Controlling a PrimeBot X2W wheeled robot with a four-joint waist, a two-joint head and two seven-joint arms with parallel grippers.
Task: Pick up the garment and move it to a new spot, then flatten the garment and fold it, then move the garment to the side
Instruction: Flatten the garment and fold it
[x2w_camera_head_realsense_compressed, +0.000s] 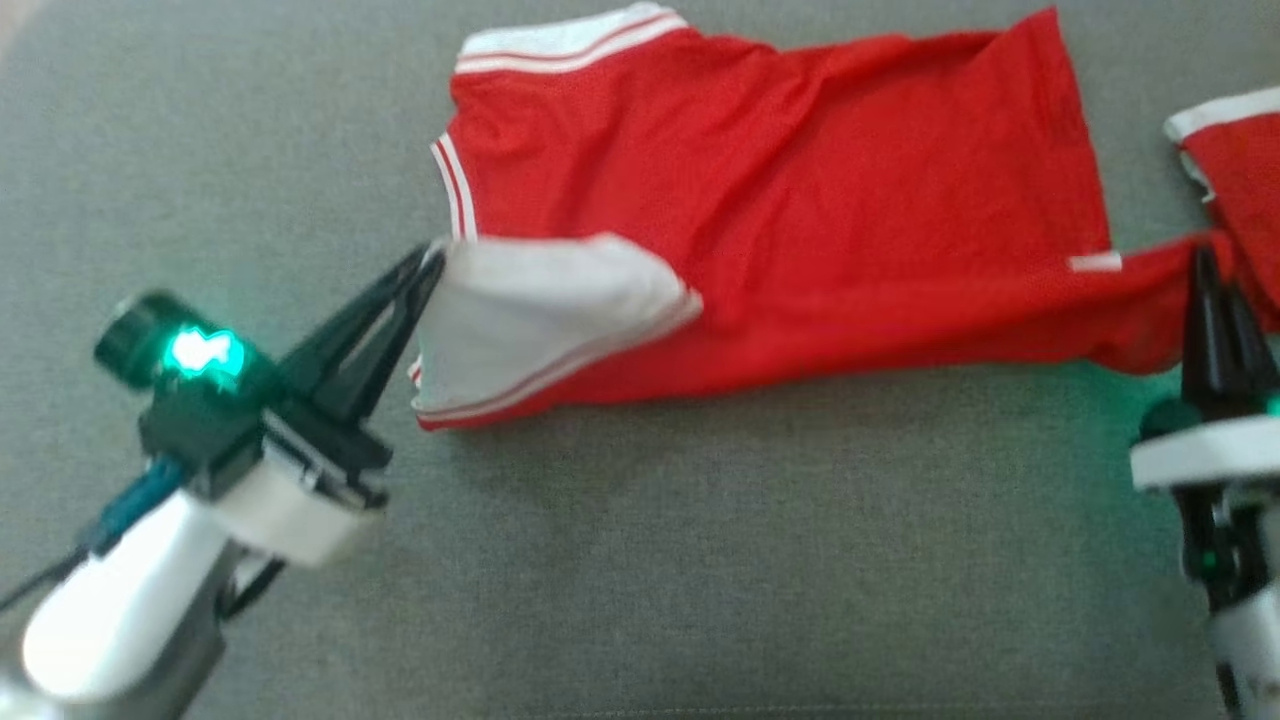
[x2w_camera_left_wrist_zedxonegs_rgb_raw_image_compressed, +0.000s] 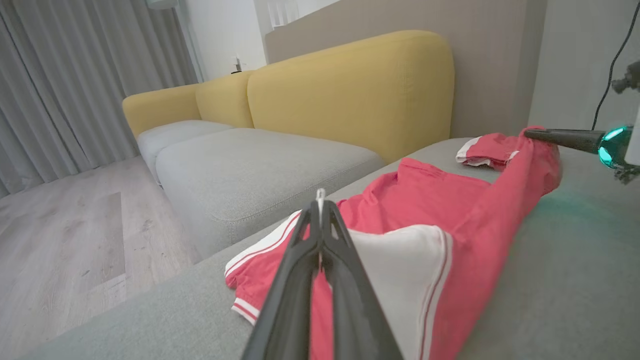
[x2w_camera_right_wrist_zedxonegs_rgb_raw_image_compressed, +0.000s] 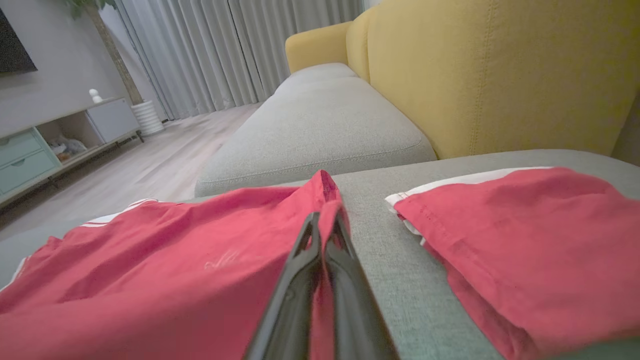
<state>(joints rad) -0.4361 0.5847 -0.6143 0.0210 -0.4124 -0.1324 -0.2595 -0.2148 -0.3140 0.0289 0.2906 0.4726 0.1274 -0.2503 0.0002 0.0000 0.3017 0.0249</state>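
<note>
The red garment (x2w_camera_head_realsense_compressed: 800, 200) lies spread across the grey cushion (x2w_camera_head_realsense_compressed: 700, 550), stretched between the two arms. At its left end the left gripper (x2w_camera_head_realsense_compressed: 425, 265) is clamped on the corner where the white panel with red stripes folds over, and a sliver of white cloth pokes out between its tips. At the far right end the right gripper (x2w_camera_head_realsense_compressed: 1205, 265) is pinched on the red corner, the fabric drawn taut towards it. A second red piece (x2w_camera_head_realsense_compressed: 1240, 170) lies just beyond, apart from the garment, with the yellow sofa back (x2w_camera_left_wrist_zedxonegs_rgb_raw_image_compressed: 350, 90) behind
</note>
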